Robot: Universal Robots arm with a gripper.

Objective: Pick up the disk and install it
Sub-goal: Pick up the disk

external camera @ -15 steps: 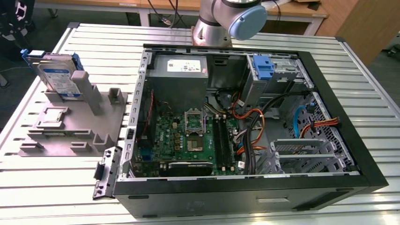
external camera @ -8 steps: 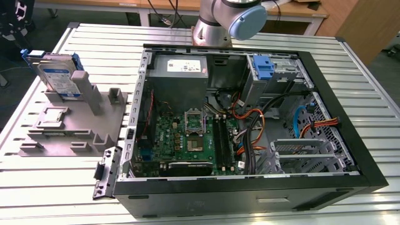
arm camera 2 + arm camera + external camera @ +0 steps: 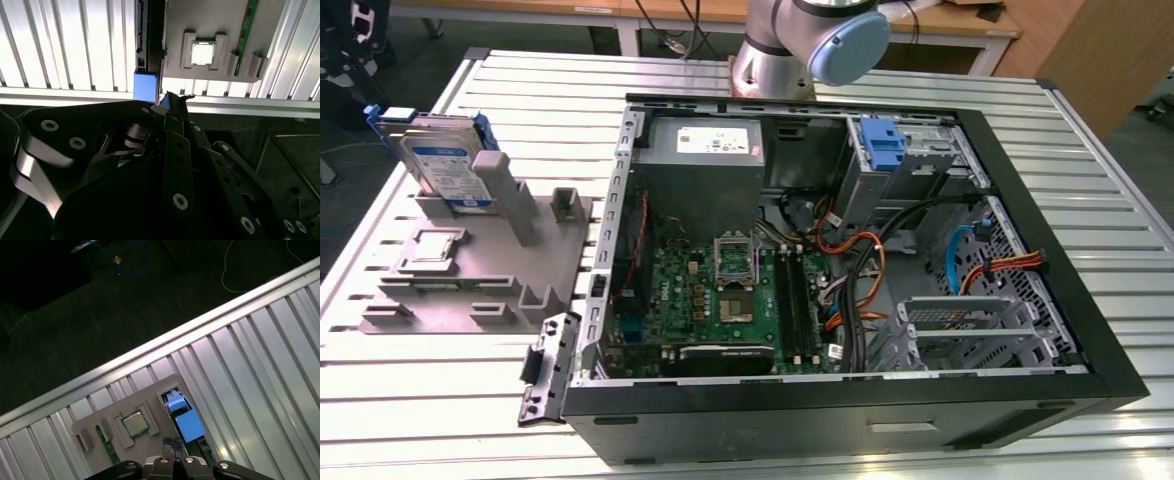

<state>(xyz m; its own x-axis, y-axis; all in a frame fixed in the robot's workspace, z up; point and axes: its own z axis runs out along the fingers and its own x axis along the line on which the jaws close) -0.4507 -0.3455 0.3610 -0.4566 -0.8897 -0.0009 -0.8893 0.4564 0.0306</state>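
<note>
disk (image 3: 440,160) upright in grey fixture (image 3: 454,300) at the exterior view's left, open computer case (image 3: 854,400) to its right, in both wrist views gripper (image 3: 172,444) (image 3: 172,100) pressed together, empty, above the disk's blue edge, chip (image 3: 134,424) alongside

Open PC case (image 3: 827,415) on slatted table (image 3: 440,400); PSU (image 3: 704,150), mobo (image 3: 720,290) inside; grey fixture (image 3: 480,270) w/ CPU chip (image 3: 202,52) beside case.

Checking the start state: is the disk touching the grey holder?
Touching. In the exterior view the disk stands on edge in the grey holder, behind one of its upright posts.
</note>
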